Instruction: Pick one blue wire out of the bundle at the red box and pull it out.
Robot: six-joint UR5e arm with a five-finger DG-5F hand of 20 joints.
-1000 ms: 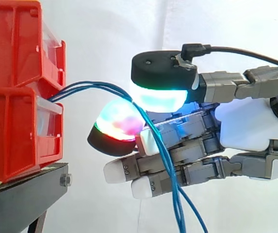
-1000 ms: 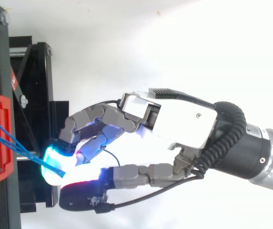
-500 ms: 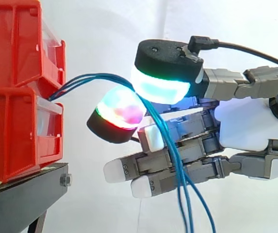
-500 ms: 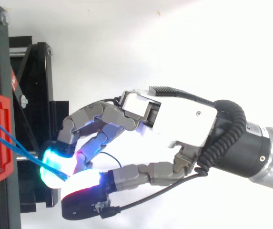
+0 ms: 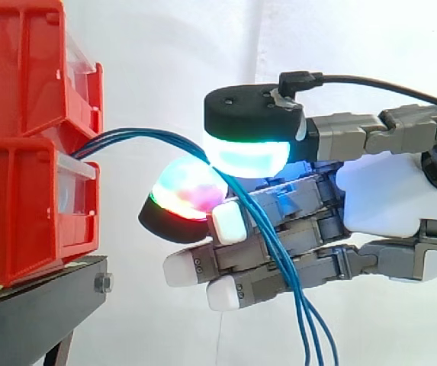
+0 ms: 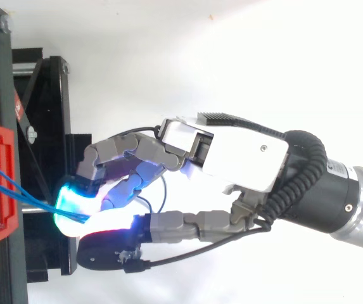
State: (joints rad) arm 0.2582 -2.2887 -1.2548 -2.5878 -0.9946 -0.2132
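Two glowing pads meet on the bundle: the upper pad (image 5: 245,152), cyan-green under a black cap, bears down from 12 o'clock, and the lower pad (image 5: 187,191), mottled red, green and blue, comes up from 7 o'clock. The blue wires (image 5: 142,136) pass through the narrow gap between them, so the fingers are pinched on the wires. How many strands the pinch actually catches cannot be told. The other fingers lie nearly straight beneath, their white tips pointing to 9 o'clock, and the wires cross in front of them. From the pinch the strands fan out slightly toward 9 o'clock in a shallow arch. They enter the red bins (image 5: 20,152) at the seam where the upper bin sits on the lower one. On the other side of the pinch they fall away toward 5 o'clock and leave the side view at its bottom edge. The hand (image 5: 386,198) reaches in from 3 o'clock with its white palm level. From above, the pads glow cyan just off the bin's front, at 3 o'clock from it, and are not touching it. The bins rest on a black stand (image 5: 35,313), with a white curtain (image 5: 165,46) behind.
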